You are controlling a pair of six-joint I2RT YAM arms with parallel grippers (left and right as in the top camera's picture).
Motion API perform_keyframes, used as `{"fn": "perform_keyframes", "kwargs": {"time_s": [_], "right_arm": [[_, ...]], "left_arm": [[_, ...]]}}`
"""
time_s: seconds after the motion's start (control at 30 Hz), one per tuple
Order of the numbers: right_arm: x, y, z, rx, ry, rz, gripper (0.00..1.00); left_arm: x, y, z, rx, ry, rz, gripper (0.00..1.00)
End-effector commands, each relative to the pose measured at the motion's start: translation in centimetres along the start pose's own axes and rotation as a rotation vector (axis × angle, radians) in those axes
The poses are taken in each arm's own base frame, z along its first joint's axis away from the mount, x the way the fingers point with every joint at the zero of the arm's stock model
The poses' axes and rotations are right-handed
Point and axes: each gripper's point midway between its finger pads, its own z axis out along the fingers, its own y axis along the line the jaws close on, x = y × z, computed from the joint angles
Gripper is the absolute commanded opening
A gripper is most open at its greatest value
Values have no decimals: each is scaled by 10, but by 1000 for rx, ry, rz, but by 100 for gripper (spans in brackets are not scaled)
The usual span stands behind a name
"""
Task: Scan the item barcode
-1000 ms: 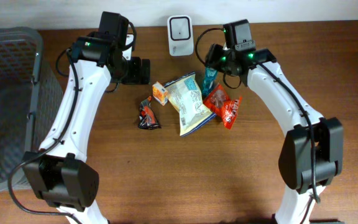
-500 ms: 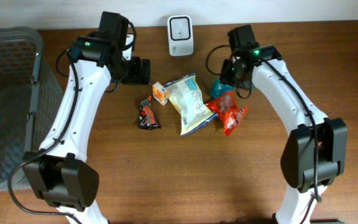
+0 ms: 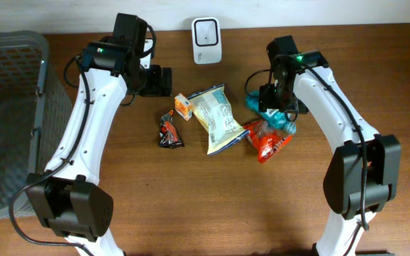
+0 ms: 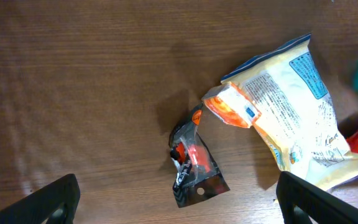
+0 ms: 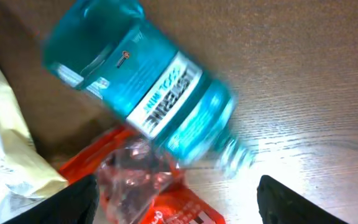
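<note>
Wooden table [image 3: 191, 206]: teal bottle [image 5: 148, 93] overlapping red packet [image 3: 265, 142].

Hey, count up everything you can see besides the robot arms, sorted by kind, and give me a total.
Bags and packets: 3 (pale yellow bag, red bag, black packet)
Bottles: 1 (teal bottle)
Boxes: 1 (small orange box)
Scanners: 1 (white scanner)
Baskets: 1 (grey basket)
Total: 7
</note>
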Motion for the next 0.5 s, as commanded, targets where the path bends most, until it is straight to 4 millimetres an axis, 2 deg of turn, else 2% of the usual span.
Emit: {"fn": "perform_keyframes", "kwargs": {"time_s": [0.0, 0.1, 0.17, 0.27, 0.37, 0.47], "right_arm": [[-3, -12, 2, 28, 5, -27, 81], [-3, -8, 2, 9, 4, -108, 87], [-17, -7, 2, -1, -50, -125, 99], [-57, -7, -2, -17, -208, -141, 98], [-79, -12, -4, -40, -288, -17, 99], [-103, -33, -5, 37, -378, -45, 98]], "left_arm": [[0, 2, 1, -8, 2, 14, 99], [0, 3, 1, -8, 2, 13, 99], [0, 2, 1, -8, 2, 14, 99], [0, 2, 1, -8, 2, 14, 99], [0, 3, 1, -8, 2, 14, 99], [0, 2, 1, -8, 2, 14, 99]]}}
